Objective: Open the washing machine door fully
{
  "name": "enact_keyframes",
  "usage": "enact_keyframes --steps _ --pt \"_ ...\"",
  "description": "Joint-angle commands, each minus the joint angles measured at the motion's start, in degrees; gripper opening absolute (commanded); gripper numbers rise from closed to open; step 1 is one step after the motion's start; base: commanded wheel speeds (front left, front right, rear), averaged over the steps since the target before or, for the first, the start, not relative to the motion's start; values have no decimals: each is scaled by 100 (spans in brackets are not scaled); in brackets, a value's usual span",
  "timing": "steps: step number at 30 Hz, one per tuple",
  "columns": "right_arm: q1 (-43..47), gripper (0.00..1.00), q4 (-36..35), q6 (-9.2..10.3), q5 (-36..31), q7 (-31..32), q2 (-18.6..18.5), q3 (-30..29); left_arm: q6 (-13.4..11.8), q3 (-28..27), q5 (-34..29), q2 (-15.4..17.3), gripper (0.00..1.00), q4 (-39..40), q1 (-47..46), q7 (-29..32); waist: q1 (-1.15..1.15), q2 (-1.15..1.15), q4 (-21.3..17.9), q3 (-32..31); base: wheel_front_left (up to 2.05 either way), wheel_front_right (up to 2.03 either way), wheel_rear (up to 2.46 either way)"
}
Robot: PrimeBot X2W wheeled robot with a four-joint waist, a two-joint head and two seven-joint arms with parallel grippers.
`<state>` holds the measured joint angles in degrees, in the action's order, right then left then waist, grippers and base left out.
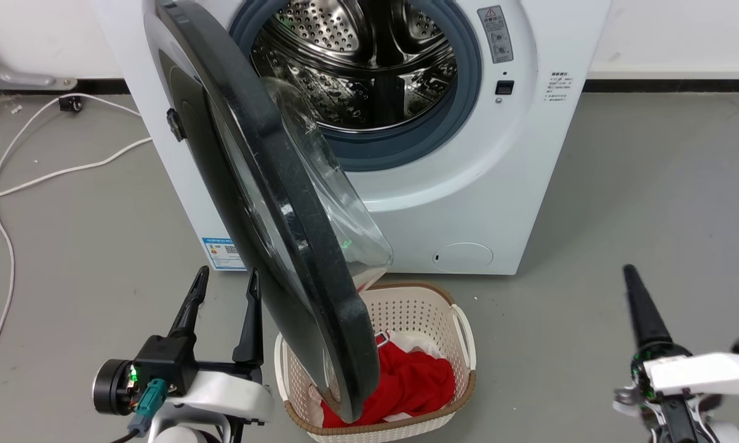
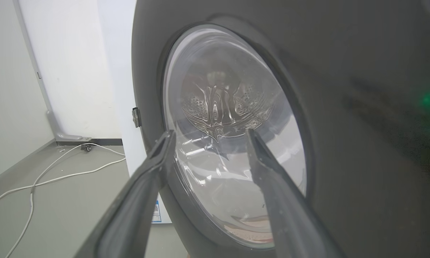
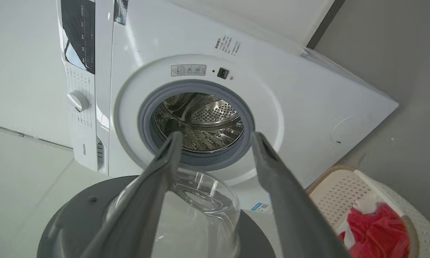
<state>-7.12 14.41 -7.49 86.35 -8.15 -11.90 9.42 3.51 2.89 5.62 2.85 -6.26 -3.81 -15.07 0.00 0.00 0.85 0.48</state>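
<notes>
Black washing machine door (image 1: 283, 203) stands half-open near a cream basket (image 1: 463, 335); left tool (image 1: 229, 274) and right tool (image 3: 216, 135) spread wide, empty.

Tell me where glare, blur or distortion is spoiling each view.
Head view: sharp except for the blurred right gripper, evenly lit, a green glint on the washing machine door. Left wrist view: door face dark and soft, a green glow reflected, drum warped through its glass. Right wrist view: wide-angle skews the washing machine; right claw blurred.

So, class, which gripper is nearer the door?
Left. The left gripper sits close beside the door, at its outer face, fingers open. The right gripper is well off on the inner side, beyond the basket.
</notes>
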Motion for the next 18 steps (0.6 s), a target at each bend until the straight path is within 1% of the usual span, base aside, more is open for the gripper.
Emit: enact_keyframes --steps 1,4,6,9,10,12,15,18 --pt "170 100 -53 0 -493 -362 -120 -61 20 -26 -34 4 100 -18 63 -15 0 0 -6 -31 0 0 0" --pt "268 100 -75 0 -1541 -650 -148 -320 17 -36 -35 4 100 -13 75 -15 0 0 -20 -56 0 0 0" --pt "309 100 -138 0 -2484 -697 -80 -658 7 -41 -32 4 100 -2 81 -14 0 0 -32 -65 0 0 0" --pt "354 100 -557 0 -4179 -696 301 -1374 -2 -46 -30 3 100 10 84 -15 0 0 -43 -71 0 0 0" --pt "386 100 -774 0 -4840 -697 426 -1561 -3 -46 -31 5 100 13 84 -15 0 0 -45 -71 0 0 0" --pt "448 100 -1240 1 -5906 -700 635 -1815 -8 -54 -32 5 100 20 83 -14 0 0 -48 -70 0 0 0" --pt "613 100 -1856 1 -7246 -649 822 -1856 -7 -46 -41 5 100 27 65 -15 0 0 -42 -61 0 0 0" --pt "835 100 -2328 1 -8099 -446 889 -1708 -4 -58 -41 4 100 33 40 -14 0 0 -37 -47 0 0 0"
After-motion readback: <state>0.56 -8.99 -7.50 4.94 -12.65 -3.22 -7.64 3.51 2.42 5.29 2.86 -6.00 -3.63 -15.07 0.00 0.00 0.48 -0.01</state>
